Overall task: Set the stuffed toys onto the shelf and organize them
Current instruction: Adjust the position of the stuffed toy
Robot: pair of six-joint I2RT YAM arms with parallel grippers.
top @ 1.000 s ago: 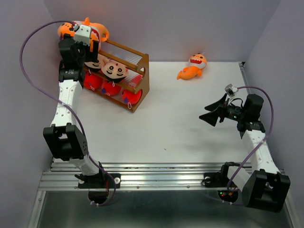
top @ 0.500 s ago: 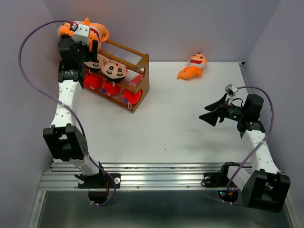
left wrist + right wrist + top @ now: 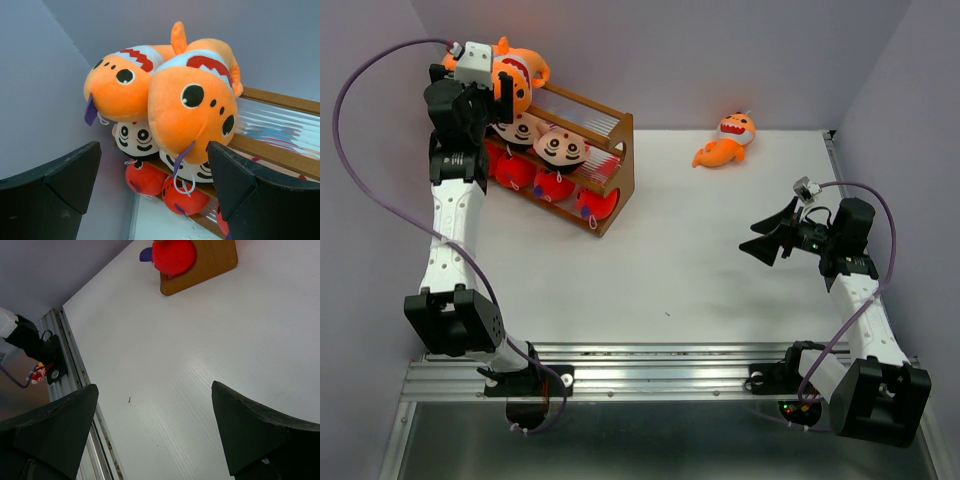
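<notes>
The left end effector (image 3: 153, 146) is held high at the far left corner of the table (image 3: 670, 270). Its jaws are spread wide and nothing is gripped between them. It is pointed at the left end of the shelf (image 3: 618, 150), which is stood at an angle on the far left part of the table.

Two orange sharks (image 3: 192, 107) are seen on the top tier at that end, pressed side by side, with purple tags hanging from their snouts. On the middle tier just below, three black-haired boy toys (image 3: 560, 148) are set facing outward. On the bottom tier, red sharks (image 3: 555, 186) are lined up in a row.

A third orange shark (image 3: 725, 140) is seen lying on the table near the back wall, right of centre and well apart from the shelf.

The right end effector (image 3: 758, 238) is held above the right side of the table and pointed toward the left. Its jaws are fully spread and nothing is held. In its wrist view, bare table is framed between the fingers, and the shelf's side panel with one red shark is caught at the top edge.
</notes>
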